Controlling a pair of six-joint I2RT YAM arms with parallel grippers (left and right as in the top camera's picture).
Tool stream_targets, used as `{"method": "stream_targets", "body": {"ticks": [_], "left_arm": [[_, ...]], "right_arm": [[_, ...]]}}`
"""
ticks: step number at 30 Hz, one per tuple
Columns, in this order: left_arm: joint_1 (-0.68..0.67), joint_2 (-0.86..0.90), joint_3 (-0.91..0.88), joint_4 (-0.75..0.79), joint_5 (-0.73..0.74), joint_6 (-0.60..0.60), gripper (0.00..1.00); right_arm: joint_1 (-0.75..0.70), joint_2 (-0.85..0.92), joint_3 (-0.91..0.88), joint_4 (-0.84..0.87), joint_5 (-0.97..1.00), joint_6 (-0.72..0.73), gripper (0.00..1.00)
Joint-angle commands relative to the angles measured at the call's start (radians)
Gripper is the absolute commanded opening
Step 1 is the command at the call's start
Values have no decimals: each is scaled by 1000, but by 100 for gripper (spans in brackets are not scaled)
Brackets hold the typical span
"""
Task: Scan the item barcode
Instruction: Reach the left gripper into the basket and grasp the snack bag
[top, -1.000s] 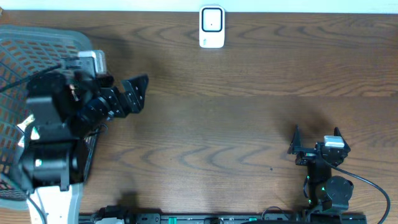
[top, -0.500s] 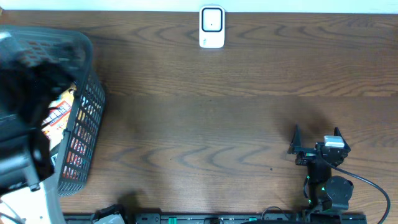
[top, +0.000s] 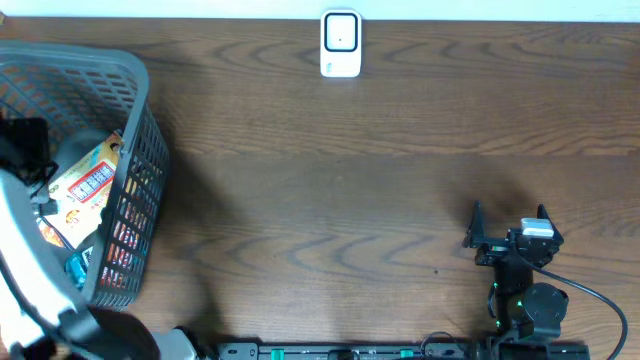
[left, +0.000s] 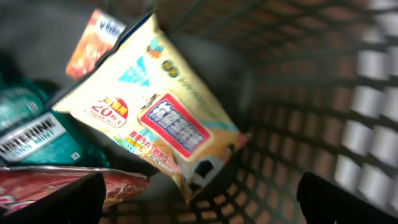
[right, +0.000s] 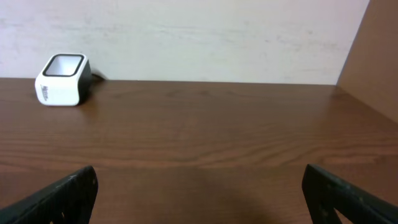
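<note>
Left gripper (left: 199, 202) seen inside basket (top: 135, 90)
Jaws spread wide above yellow snack packet (left: 168, 124); right gripper (top: 510, 213) likewise spread

Looks like a mock shop checkout in a lab: wood-grain table (top: 350, 180), white barcode scanner (top: 340, 43), grey mesh basket (top: 140, 190) of snack packs (left: 161, 118), bare wall (right: 186, 31).

Yellow snack packet (left: 168, 118) lies tilted in basket (top: 143, 190), white scanner (top: 341, 43) well apart.
</note>
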Motion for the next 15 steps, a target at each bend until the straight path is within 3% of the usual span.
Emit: {"method": "stream_targets", "body": {"ticks": [1, 15], "left_arm": [[2, 114, 1, -5, -9, -185, 98], [-8, 393, 0, -5, -5, -264, 98]], "right_arm": [[-2, -5, -1, -3, -6, -8, 99], [-2, -5, -1, -3, -6, -8, 99]]}}
